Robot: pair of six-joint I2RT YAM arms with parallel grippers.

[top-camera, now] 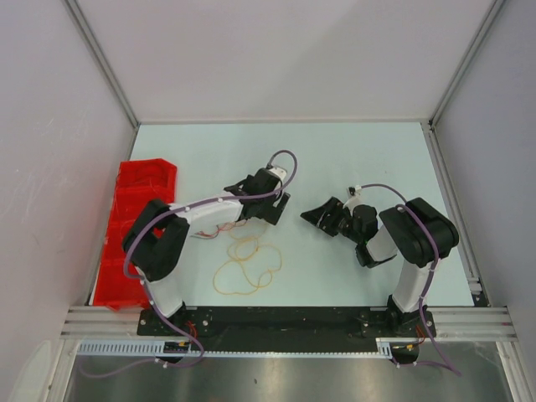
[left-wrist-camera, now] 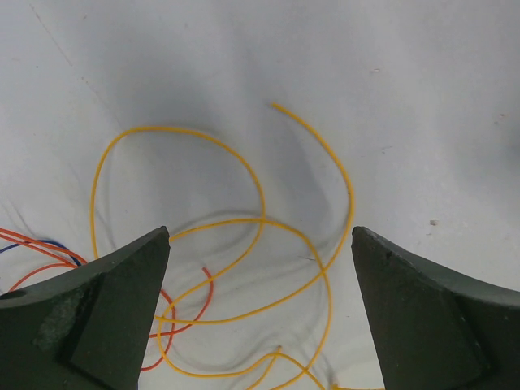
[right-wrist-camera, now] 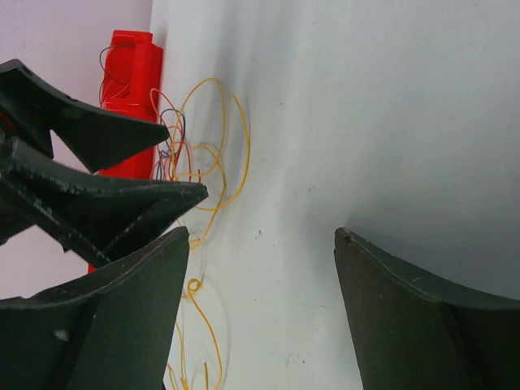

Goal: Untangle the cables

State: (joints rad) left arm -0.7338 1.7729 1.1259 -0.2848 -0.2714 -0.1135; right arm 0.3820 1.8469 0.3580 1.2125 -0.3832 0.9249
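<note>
Hovering with jaws apart and empty, the left gripper [left-wrist-camera: 260,234] looks down on the cables [left-wrist-camera: 262,219], looped on the table [top-camera: 360,151] below it. The right gripper [top-camera: 311,216], also spread, hangs nearby. Closing at a crossing would likely pinch two strands and tighten the tangle.

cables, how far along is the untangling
Nothing looks done: the thin orange-yellow wire loops cross over themselves and over the thin red wires on the pale table. Nothing is in hand either: the left gripper hangs open above the loops, and the right gripper is open and empty too. All the separating is left.
</note>
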